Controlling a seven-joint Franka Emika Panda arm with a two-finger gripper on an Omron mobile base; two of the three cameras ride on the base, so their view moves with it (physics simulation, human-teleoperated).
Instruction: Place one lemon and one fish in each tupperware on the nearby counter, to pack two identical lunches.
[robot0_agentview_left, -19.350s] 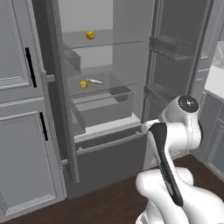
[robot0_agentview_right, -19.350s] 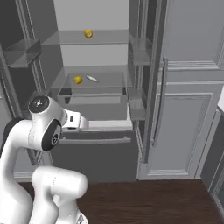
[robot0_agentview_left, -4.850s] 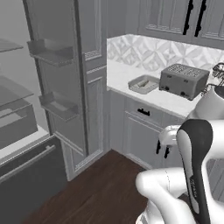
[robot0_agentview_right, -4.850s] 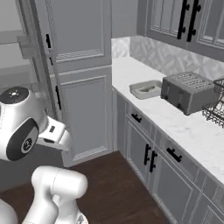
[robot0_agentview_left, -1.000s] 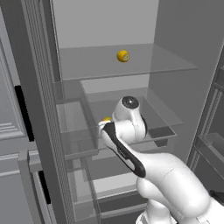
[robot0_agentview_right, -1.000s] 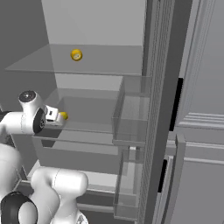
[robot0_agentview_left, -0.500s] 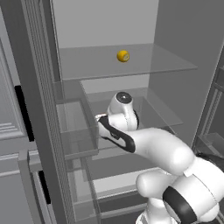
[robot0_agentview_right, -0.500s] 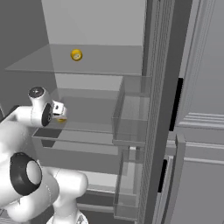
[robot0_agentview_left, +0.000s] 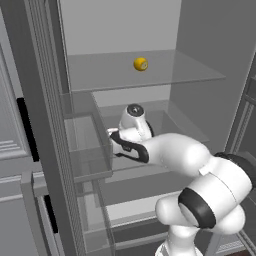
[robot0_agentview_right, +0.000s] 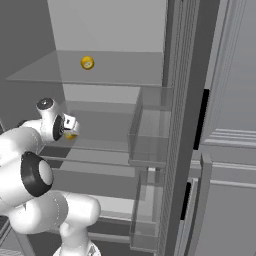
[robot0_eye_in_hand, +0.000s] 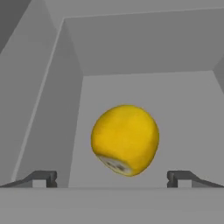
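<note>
One lemon (robot0_eye_in_hand: 125, 139), round and bright yellow, lies on the lower fridge shelf. It sits just ahead of my open gripper (robot0_eye_in_hand: 113, 178), centred between the two fingertips (robot0_eye_in_hand: 41, 178), and neither finger touches it. In the right base view this lemon (robot0_agentview_right: 71, 135) peeks out beside the gripper (robot0_agentview_right: 69, 128), which reaches into the fridge. My arm covers it in the left base view. A second lemon (robot0_agentview_left: 140, 64) (robot0_agentview_right: 87, 63) rests on the upper glass shelf. The fish, the tupperware and the counter are out of view.
The fridge stands open with glass shelves (robot0_agentview_left: 160, 75) and a clear door bin (robot0_agentview_left: 85, 145) (robot0_agentview_right: 150, 130) close beside my arm. Grey drawer walls (robot0_eye_in_hand: 57, 109) show through the glass beneath the lower lemon. A drawer front (robot0_agentview_left: 135, 210) lies below the shelves.
My arm has reached further into the fridge, towards the lower lemon, and now covers it in the left base view. The jaws stayed open and both lemons lie where they were.
</note>
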